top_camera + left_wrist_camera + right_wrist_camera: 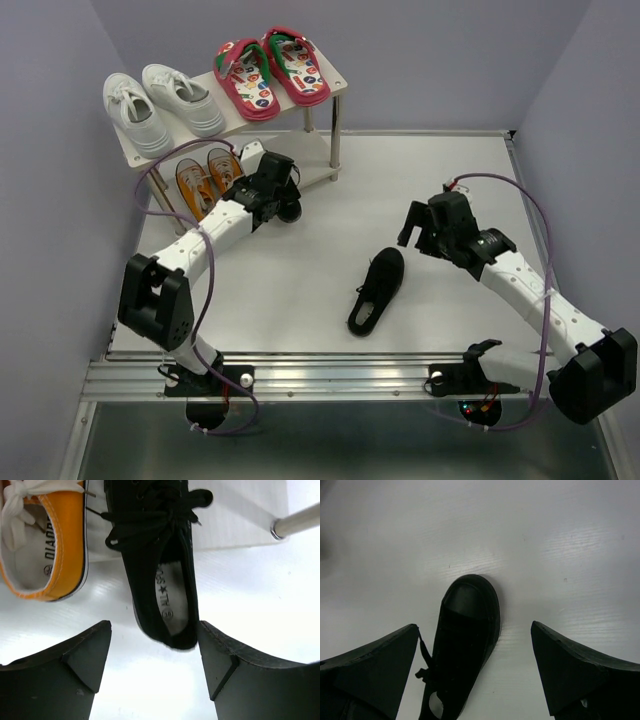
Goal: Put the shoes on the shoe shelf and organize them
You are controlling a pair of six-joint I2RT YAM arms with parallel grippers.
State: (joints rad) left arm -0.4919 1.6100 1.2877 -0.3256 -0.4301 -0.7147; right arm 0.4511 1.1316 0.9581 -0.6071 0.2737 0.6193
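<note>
Black shoe (167, 585) lies between the spread left fingers (75, 665).

A black lace-up shoe (170, 595) lies lengthwise at centre, heel toward the camera, its front part over the pale shelf board (235, 525). An orange sneaker (55, 545) with white laces sits just beside it on the left. A metal leg (297, 522) meets the white surface (260, 595) upper right. The fingers (65, 680) stand spread, flanking the heel.
</note>
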